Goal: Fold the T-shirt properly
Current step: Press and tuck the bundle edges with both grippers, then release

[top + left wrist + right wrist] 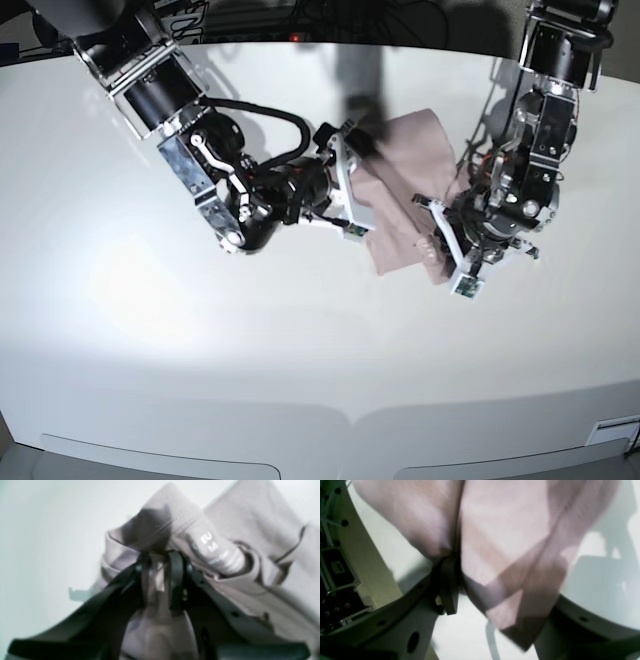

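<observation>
The T-shirt is in the middle of the white table, bunched up between the two arms; part of it lies on the table and the edges are lifted a little; the left gripper has its jaws pulled in close on a fold of the shirt near the collar, right beside the small label with the letters on it; the right gripper has a thick bunch of the same shirt pinched between its jaws. Things could go wrong from here, I think; the cloth is thin and soft, so it could slip out of a pinch if an arm pulls too fast; the left gripper holds only a small bit, so that bit could slide free first; if the two arms pull apart too hard, the shirt could stretch or twist, and the fold would come out crooked; if one arm lets go before the other, the loose side would flop down in a lump. Some things are hard to see; both close-up views are blurry; from above, the arms cover the spots where they grip; I cannot tell where the sleeves are, or how many layers each gripper has.
</observation>
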Robot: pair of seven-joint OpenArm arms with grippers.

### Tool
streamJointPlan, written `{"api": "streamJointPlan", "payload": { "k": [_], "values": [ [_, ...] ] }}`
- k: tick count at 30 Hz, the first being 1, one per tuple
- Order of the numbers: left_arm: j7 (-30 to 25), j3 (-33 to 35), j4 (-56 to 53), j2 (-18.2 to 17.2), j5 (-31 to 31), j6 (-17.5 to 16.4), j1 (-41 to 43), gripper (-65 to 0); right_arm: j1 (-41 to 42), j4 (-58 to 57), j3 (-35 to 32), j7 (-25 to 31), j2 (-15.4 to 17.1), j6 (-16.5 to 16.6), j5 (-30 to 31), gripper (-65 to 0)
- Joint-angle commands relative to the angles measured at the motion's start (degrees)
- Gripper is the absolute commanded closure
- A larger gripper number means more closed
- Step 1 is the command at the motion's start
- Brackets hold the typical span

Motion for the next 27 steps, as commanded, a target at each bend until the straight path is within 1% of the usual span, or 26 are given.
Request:
{"api": "streamJointPlan", "payload": {
  "k": [1, 5, 8, 11, 14, 17, 21, 24, 27],
  "values": [
    [-0.5, -0.2, 0.6, 1.1, -0.4, -0.7, -1.1, -12.4, 0.1, 1.2, 0.0, -1.6, 0.2, 0.3, -0.3, -28.6],
    [-0.4, -0.2, 0.6, 4.5, -0.3, -2.2, -1.2, -12.4, -1.1, 2.1, 0.0, -1.6, -0.6, 0.3, -0.3, -28.6],
    [-0.3, -0.2, 0.6, 5.9, 0.2, -2.7, -1.2, -12.4, -1.5, 2.1, 0.0, -1.7, -1.6, 0.3, -0.3, -28.6],
    [0.9, -0.2, 0.6, 5.7, 2.8, -2.7, -1.6, -12.4, -1.4, 2.1, 0.2, -1.7, -1.8, 0.3, -0.6, -28.6],
    [2.4, -0.2, 0.7, 4.4, 3.3, -2.5, -2.5, -12.4, -1.4, 2.1, 0.2, -1.7, -1.8, 0.3, -1.0, -28.6],
    [3.1, -0.2, 0.7, 3.4, 1.7, -2.5, -4.0, -12.4, -1.3, 2.1, 0.2, -1.6, -1.8, 0.3, -1.0, -28.6],
    [4.3, -0.2, 1.3, 3.4, -0.5, -2.5, -6.4, -12.4, -0.4, 2.7, 0.2, 1.2, -1.8, 0.3, -1.5, -28.6],
    [4.9, -0.2, 2.2, 3.4, -0.7, -2.5, -7.7, -12.4, 0.0, 4.5, 0.4, 4.1, -1.8, 0.3, -5.6, -28.6],
    [5.2, -0.2, 4.0, 3.1, 0.1, -2.5, -8.6, -12.4, 0.0, 6.6, 2.6, 7.9, -1.8, 0.3, -9.7, -28.6]
  ]
}}
